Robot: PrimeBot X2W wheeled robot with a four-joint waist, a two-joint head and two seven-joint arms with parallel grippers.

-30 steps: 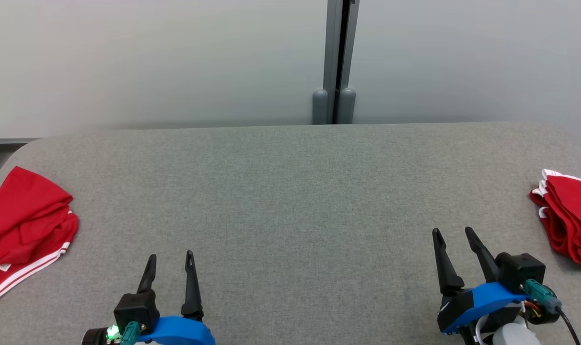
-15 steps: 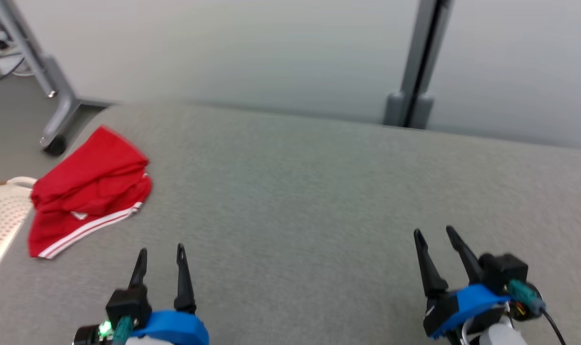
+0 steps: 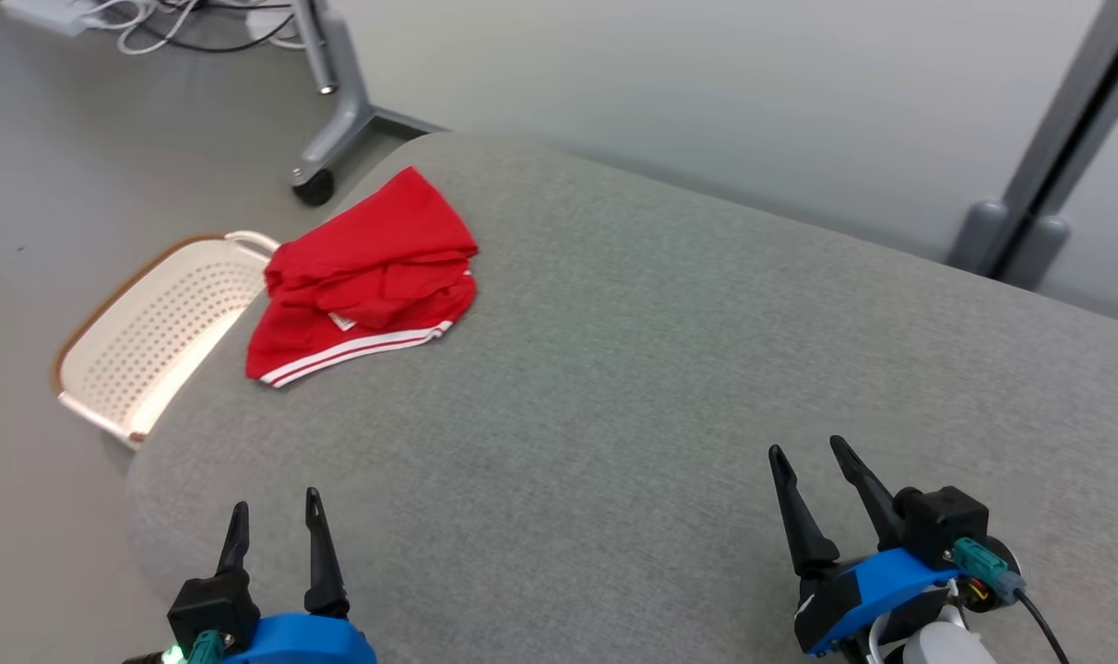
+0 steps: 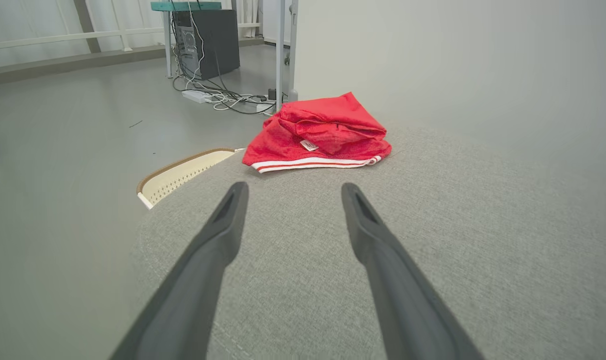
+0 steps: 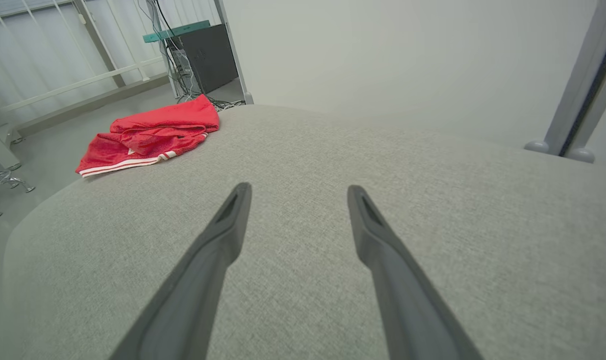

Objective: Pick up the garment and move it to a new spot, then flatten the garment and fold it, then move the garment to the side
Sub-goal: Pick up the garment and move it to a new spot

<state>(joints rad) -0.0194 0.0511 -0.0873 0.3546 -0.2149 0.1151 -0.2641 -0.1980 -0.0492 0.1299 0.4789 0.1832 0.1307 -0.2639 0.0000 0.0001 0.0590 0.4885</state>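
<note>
Jaws on both sides are held wide apart and empty. The left gripper (image 3: 276,499) is seen low at the near left edge of the grey fabric-covered worktop (image 3: 670,369), the right gripper (image 3: 806,444) low at the near right, and each is pointed away across the cloth surface. Nothing is gripped or touched by either.

The crumpled red fabric garment with white stripes along its hem (image 3: 365,277) is found in a loose heap at the far left corner of the worktop, well apart from both grippers. A small white label (image 3: 341,321) is shown on its upper side.

Just past that corner, down on the grey floor (image 3: 79,166), a cream perforated plastic basket with a brown rim (image 3: 144,323) is seen, partly hidden by the worktop's edge. A grey wheeled leg (image 3: 333,120) is visible behind the garment.
</note>
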